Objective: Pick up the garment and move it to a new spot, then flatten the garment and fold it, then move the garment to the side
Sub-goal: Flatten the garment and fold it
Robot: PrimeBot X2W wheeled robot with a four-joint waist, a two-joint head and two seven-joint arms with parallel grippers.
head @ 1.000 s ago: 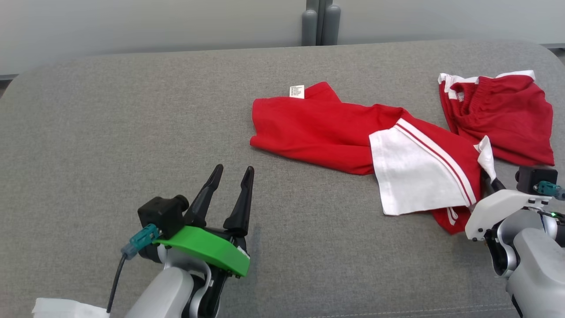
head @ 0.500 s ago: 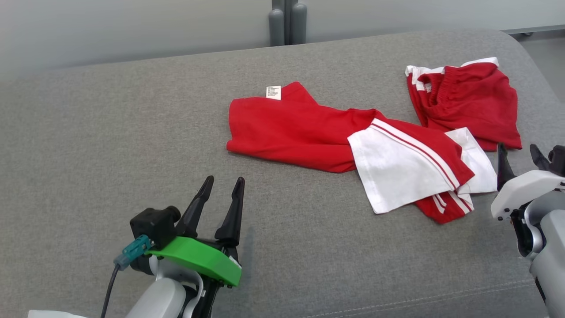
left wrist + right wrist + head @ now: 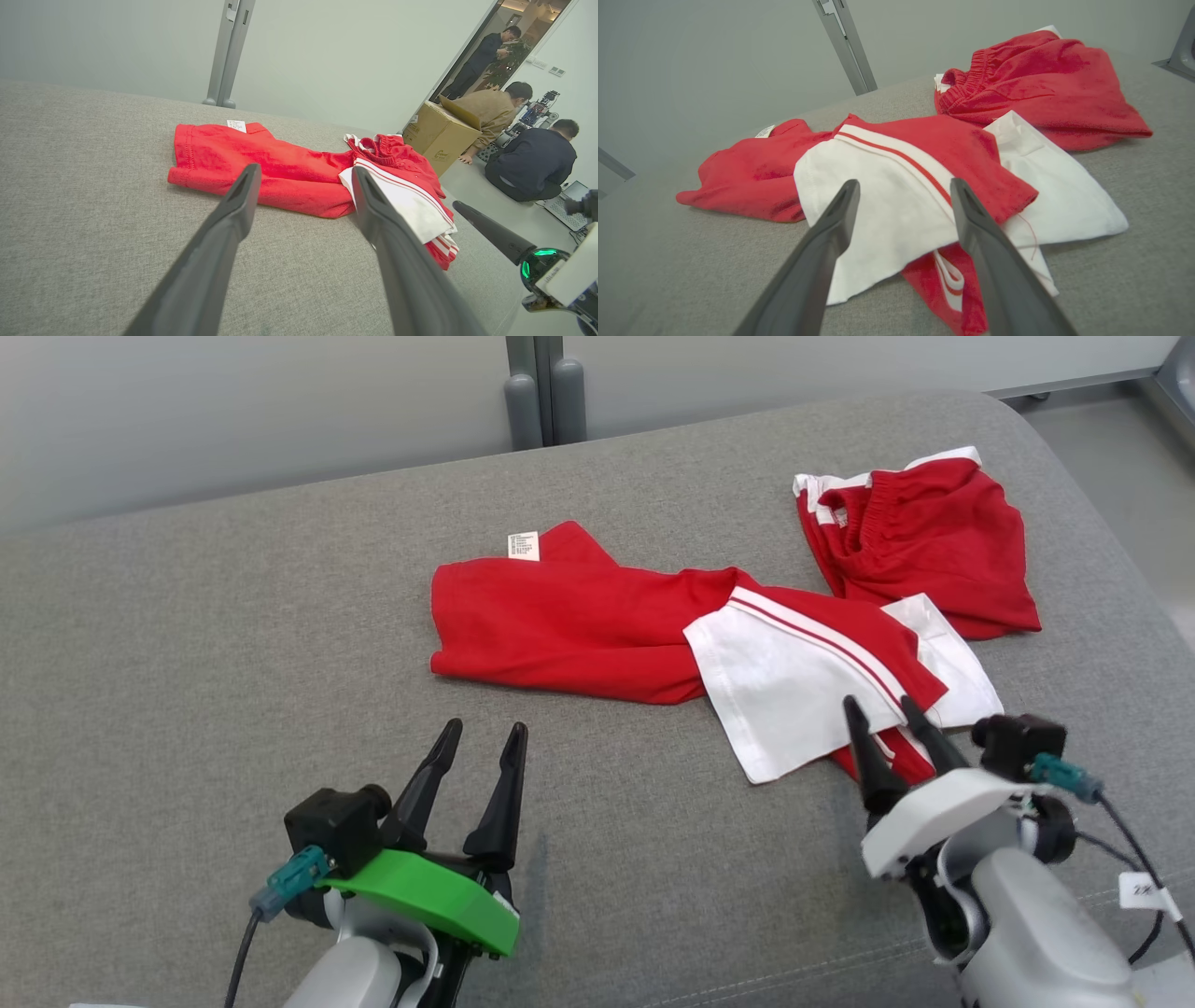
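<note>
A grey upholstered bench with a rounded far corner carries everything here. Nearest the camera, short of the garment and well off its label end, the left end effector hovers over bare fabric with its two dark fingers spread and nothing between them. The right end effector is likewise wide open and empty, its tips at the garment's near edge, over the white panel. The garment lies crumpled across the middle of the bench: red cloth, a white panel edged with stripes folded on top, a care label at its far corner, and a red bunch with an elastic waistband at its far end; I cannot tell whether that bunch is a separate piece. The right wrist view shows up close a striped red hem poking out under the white panel and, unlike the head view, a loose red thread. The left wrist view looks across the garment and takes in one finger of the right end effector beside a green light. Beyond the garment stand a grey post and a pale wall; the left wrist view alone adds a cardboard box and three people on the floor past the bench's end.
</note>
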